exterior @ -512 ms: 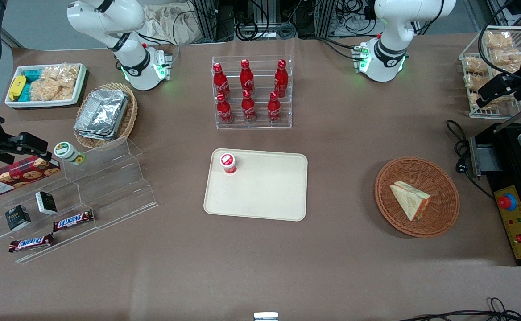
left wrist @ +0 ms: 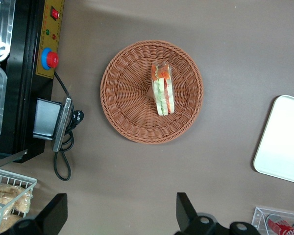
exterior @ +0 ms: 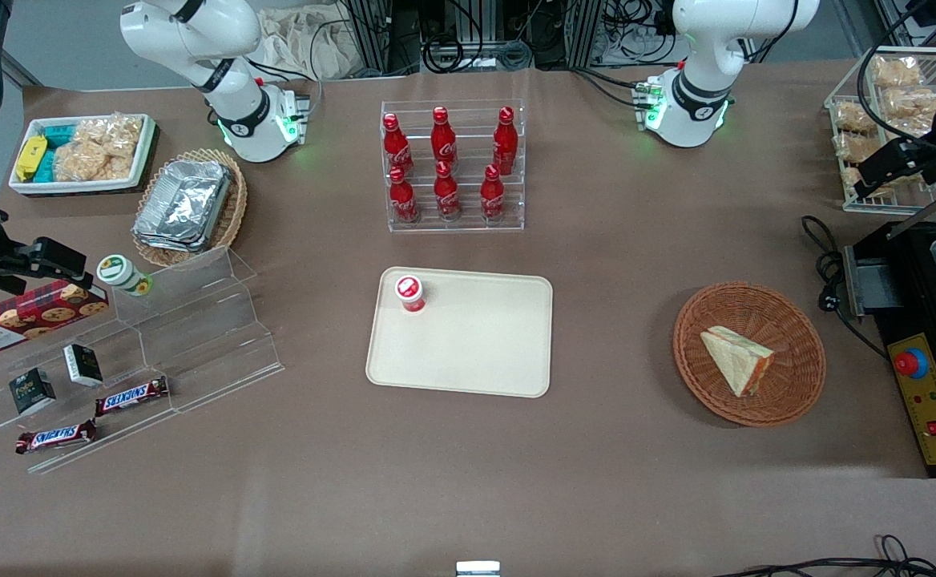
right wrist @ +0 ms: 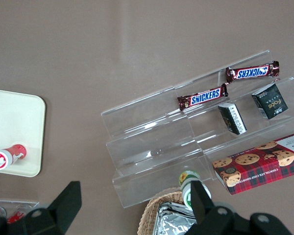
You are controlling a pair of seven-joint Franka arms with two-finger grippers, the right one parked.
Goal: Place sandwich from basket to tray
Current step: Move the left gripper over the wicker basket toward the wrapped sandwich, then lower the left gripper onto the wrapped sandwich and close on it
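In the round reddish-brown basket [exterior: 748, 353] toward the working arm's end of the tabletop [exterior: 612, 481], I see the one sandwich [exterior: 737, 360], a single wedge resting on the weave and off-centre, closer to the rim on the side facing the tray. In the front view its long axis runs diagonally: the narrow pale tip points away from the front camera and toward the tray, while the broad cut edge with the orange-red filling faces the camera side of the basket. In the left wrist view the sandwich [left wrist: 162, 89] shows its striped filling edge, and the basket [left wrist: 152, 91] sits whole under the camera.

My gripper [left wrist: 118, 215] hangs above the tabletop, well apart from the basket and farther from the front camera than it is. Its jaws stand wide open, with nothing between the two dark fingers [left wrist: 185, 209].

Taking the basket as landmark, the one cream tray [exterior: 461, 332] lies well off toward the parked arm's end, level with it. On the tray's corner farthest from the basket stands one small red-and-white cup [exterior: 409, 292]. Farther from the camera than the tray, a clear rack [exterior: 453, 164] holds six red bottles in two rows of three.
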